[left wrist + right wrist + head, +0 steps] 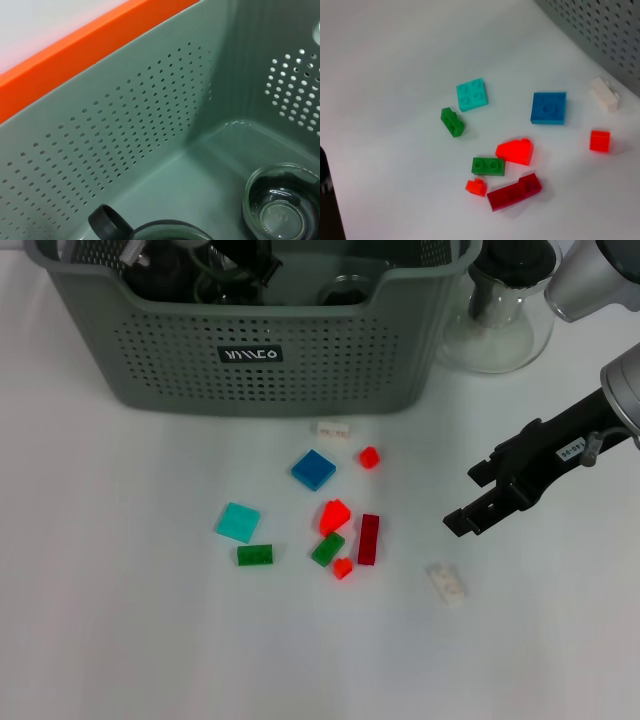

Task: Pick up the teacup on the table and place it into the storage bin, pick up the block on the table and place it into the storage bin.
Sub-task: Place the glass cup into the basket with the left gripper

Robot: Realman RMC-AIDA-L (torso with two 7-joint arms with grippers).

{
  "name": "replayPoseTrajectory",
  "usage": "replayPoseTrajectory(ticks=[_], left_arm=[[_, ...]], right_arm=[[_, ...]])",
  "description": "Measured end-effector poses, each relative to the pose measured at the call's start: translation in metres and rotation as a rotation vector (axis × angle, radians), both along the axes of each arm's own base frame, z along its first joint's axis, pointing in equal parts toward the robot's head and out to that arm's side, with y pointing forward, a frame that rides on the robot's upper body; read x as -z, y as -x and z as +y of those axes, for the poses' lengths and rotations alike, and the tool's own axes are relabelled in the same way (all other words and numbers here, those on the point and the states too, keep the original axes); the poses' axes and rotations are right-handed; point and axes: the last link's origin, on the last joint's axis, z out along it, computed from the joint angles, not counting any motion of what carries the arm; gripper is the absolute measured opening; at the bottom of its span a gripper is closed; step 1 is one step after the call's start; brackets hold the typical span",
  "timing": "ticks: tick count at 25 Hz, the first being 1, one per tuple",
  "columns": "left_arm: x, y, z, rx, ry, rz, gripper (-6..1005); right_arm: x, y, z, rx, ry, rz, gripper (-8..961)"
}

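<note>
The glass teacup [282, 202] already sits inside the storage bin [265, 360], where the left gripper [215, 262] hangs, its opening impossible to tell. The right gripper [478, 502], jaws apart and empty, hovers beside the blocks; they lie so close that closing on the dark red block [369, 539] could nudge its neighbours.

The storage bin [250, 360] is matt perforated plastic; the teacup [282, 205] inside is glossy clear glass.

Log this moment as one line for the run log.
teacup: in storage bin | blocks: on table, none picked | left gripper: in bin | right gripper: open, beside blocks, empty
</note>
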Motion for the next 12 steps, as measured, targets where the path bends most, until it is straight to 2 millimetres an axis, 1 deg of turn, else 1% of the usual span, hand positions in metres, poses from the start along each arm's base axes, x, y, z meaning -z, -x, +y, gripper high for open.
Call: replayPoseTrajectory(ticks=[12], left_arm=[[-0.0003, -0.0002, 0.0000, 0.002, 0.000, 0.003, 50]], right_arm=[[-0.0005, 0.0009, 0.0008, -0.003, -0.001, -0.001, 897]])
